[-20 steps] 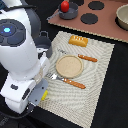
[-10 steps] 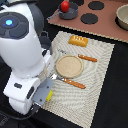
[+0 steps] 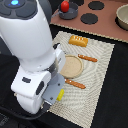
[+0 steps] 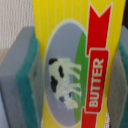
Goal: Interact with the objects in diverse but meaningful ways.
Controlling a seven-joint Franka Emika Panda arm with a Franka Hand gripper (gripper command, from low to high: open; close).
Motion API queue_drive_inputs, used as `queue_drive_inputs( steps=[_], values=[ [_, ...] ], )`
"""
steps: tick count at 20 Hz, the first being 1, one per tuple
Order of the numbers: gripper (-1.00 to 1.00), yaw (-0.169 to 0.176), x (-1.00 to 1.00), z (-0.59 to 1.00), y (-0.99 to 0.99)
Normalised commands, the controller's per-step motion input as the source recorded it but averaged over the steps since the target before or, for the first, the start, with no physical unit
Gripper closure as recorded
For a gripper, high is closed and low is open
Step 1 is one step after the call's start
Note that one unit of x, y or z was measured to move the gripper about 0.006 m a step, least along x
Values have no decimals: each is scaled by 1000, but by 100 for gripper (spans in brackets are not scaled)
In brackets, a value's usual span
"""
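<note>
Woven beige mat (image 3: pixel 97 75) fills the exterior view's centre; at its lower left the gripper (image 3: pixel 56 96) clamps a yellow red-marked packet (image 3: pixel 60 94). Wrist view: the packet (image 4: pixel 75 60) shows a cow, green hill and red "BUTTER" banner between teal-edged grey pads (image 4: pixel 22 85).

Counts, exterior view:
- 1 red tomato (image 3: pixel 65 6), at 12 o'clock, in 1 dark grey pot (image 3: pixel 68 12).
- 1 orange biscuit block (image 3: pixel 78 41).
- 1 round wooden plate (image 3: pixel 72 66), centre.
- 2 orange-handled utensils (image 3: pixel 87 58), approx 3 and 5 o'clock of plate.
- 4 black burner discs (image 3: pixel 89 19), 2 partly hidden.
- 1 beige bowl (image 3: pixel 122 17), prob., blurred at 2 o'clock.
- 1 yellow butter packet (image 4: pixel 75 60).
</note>
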Motion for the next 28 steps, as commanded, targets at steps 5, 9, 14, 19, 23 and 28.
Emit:
queue_drive_inputs(
  steps=[5,9,14,19,23,28],
  values=[
    [100,-23,975,331,0],
    [100,-30,959,202,0],
    [100,-31,961,180,0],
    [100,-10,994,445,144],
    [100,0,1000,574,274],
    [100,-4,547,459,397]
  ],
)
